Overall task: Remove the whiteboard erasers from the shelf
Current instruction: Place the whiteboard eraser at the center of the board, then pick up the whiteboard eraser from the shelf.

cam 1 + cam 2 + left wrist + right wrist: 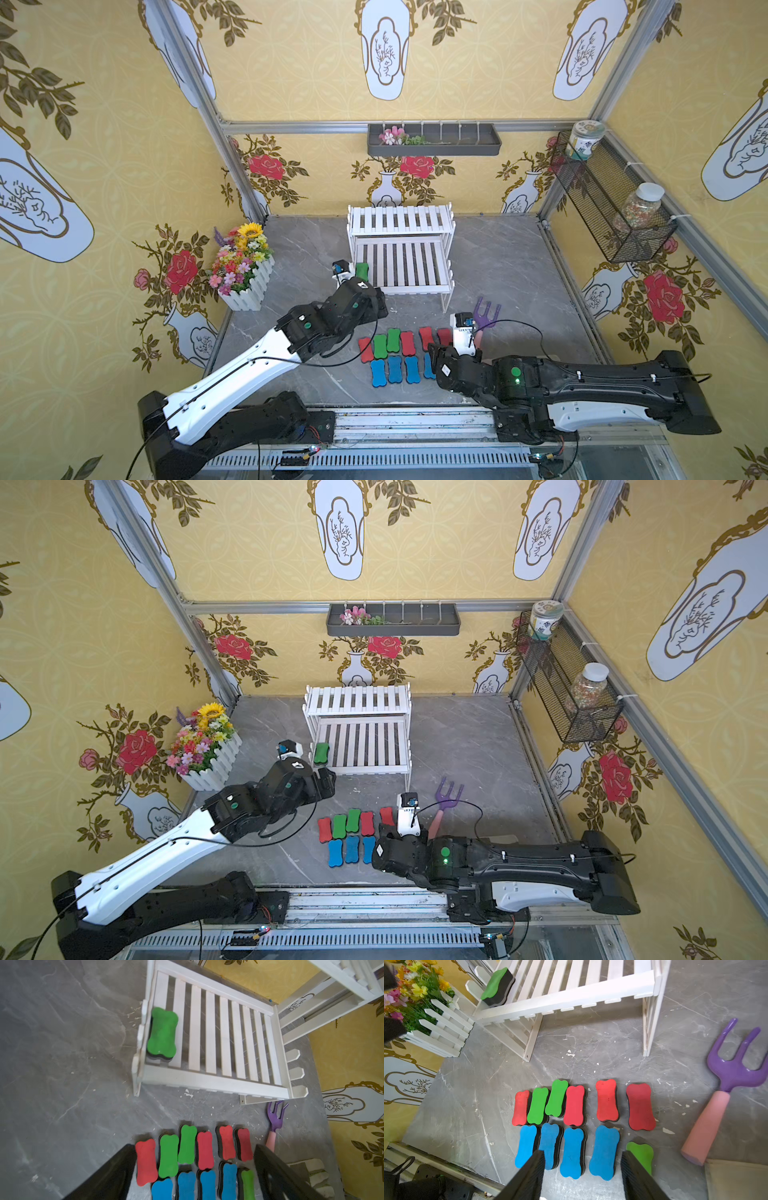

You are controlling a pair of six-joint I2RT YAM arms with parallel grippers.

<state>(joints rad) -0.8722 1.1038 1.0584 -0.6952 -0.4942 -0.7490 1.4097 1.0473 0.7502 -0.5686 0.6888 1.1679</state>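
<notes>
On the shelf's (209,1082) lower tier: one green eraser (163,1032), tight corner.

It lies flat, green face up, at the end nearest my left arm and close against the side pickets (141,1032). Its long axis runs with the slats (225,1032), front rail to back. Eleven other erasers (574,1105) sit in rows on the worktop (591,1043). My left hand (194,1147) is wide and empty, near the shelf's front corner. My right hand (582,1153) hangs over the rows, jaws apart, holding nothing. My worry is that there is hardly any room for a finger between eraser and pickets. A pinch across the waist may strike the rail, shove the light-looking shelf or wedge the pad. An end-to-end pinch looks safer.
</notes>
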